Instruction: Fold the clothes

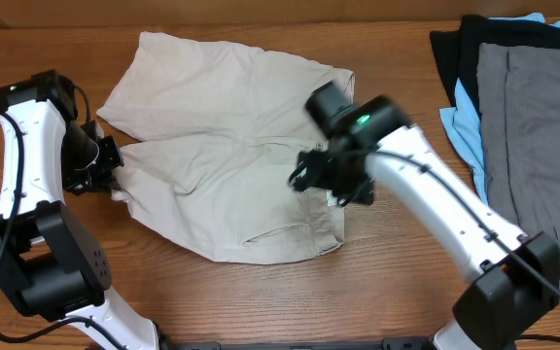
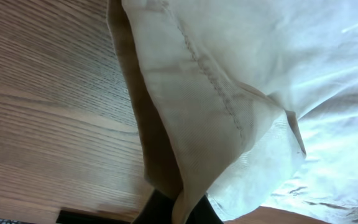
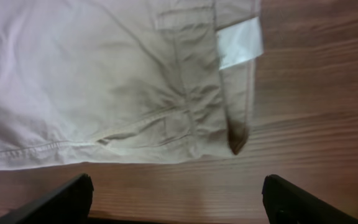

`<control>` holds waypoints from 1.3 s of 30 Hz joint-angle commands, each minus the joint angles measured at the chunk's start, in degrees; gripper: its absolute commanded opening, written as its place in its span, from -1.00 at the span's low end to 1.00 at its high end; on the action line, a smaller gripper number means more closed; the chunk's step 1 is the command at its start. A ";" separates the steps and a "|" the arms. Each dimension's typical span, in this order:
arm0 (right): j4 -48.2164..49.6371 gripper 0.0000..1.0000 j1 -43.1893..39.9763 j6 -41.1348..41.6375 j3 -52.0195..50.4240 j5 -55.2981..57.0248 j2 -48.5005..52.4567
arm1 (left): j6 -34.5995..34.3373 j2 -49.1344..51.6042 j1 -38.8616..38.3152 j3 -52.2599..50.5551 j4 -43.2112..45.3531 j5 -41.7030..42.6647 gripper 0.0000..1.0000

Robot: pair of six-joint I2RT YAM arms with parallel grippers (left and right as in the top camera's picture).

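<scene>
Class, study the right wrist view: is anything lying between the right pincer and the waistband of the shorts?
Nothing visible. Only bare wooden table lies between the open right pincer and the khaki shorts; their white label sits further along the waistband.

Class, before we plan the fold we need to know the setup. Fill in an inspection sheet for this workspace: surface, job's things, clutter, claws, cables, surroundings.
Surface: wooden table, woodgrain top.
Job's things: beige shorts spread out and wrinkled; white label at the waistband.
Clutter: black garment, light-blue garment and grey garment stacked at the right side.
Claws: left claw shut on the shorts' leg hem; right claw open, over the table beside the waistband corner.
Cables: black cable along the left arm, another on the right arm.
Surroundings: nothing seen.
</scene>
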 commanded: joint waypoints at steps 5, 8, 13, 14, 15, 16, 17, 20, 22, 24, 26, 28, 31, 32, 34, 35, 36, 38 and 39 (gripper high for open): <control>3.23 0.83 9.97 14.78 -9.20 5.11 -4.70 | 1.22 -1.55 -1.88 1.16 -0.20 1.33 -0.92; 5.31 0.83 11.61 16.20 -13.60 4.87 -7.26 | 1.22 -3.45 -2.25 1.16 0.13 1.33 -0.92; 10.10 0.90 14.75 16.37 -20.00 3.32 -12.41 | 1.18 -8.52 -2.27 1.16 1.11 1.33 -0.91; 11.45 0.90 15.37 16.37 -21.51 2.32 -13.35 | 1.18 -9.70 -2.27 1.16 1.14 1.33 -0.92; 12.63 0.90 15.93 16.37 -23.12 1.31 -14.14 | 1.18 -10.80 -2.27 1.16 1.07 1.33 -0.92; 13.29 0.89 16.35 16.39 -24.37 0.61 -14.56 | 1.16 -11.63 -2.27 1.16 0.92 1.33 -0.92; 13.73 0.89 16.65 16.55 -25.55 -0.04 -14.88 | 1.16 -12.39 -2.29 1.14 0.76 1.29 -0.92; 14.62 0.88 17.22 16.98 -28.85 -1.68 -15.30 | 0.85 -14.38 -2.29 1.11 -0.24 0.61 -0.92; 15.28 0.86 17.22 16.28 -30.18 -2.82 -15.30 | 0.57 -15.45 -2.29 1.05 -1.53 -0.57 -0.92; 16.68 0.86 17.22 15.45 -30.97 -3.26 -15.30 | 0.57 -16.15 -2.29 0.74 -2.25 -0.63 -0.92; 18.95 0.86 17.22 14.16 -31.58 -2.82 -15.30 | 0.55 -16.72 -2.32 -0.07 -1.84 -0.63 -0.91; 20.59 0.86 16.87 14.19 -32.06 -1.42 -15.28 | 0.50 -16.74 -2.34 -1.16 -0.98 -0.61 -0.92; 22.27 0.79 15.10 14.19 -33.62 0.48 -15.28 | -0.35 -16.74 -2.34 -3.74 0.68 -0.61 -0.91; 22.34 0.71 14.34 14.19 -34.25 0.63 -15.28 | -0.44 -16.74 -2.34 -4.57 1.25 -0.61 -0.92; 22.36 0.62 12.11 14.14 -36.11 1.14 -15.26 | -1.42 -16.74 -2.34 -6.47 2.58 -0.61 -0.91; 22.38 0.58 11.02 14.16 -36.92 1.55 -15.26 | -1.84 -16.74 -2.34 -7.28 3.21 -0.63 -0.92; 22.67 0.55 9.62 13.81 -37.88 1.75 -15.23 | -1.92 -16.74 -2.34 -8.22 4.00 -0.61 -0.91; 23.71 0.54 6.80 12.39 -39.60 1.70 -15.26 | -2.32 -16.74 -2.34 -9.57 4.92 -0.68 -0.92; 24.24 0.53 5.55 11.89 -40.13 1.75 -15.23 | -2.32 -16.74 -2.34 -10.12 5.27 -0.66 -0.92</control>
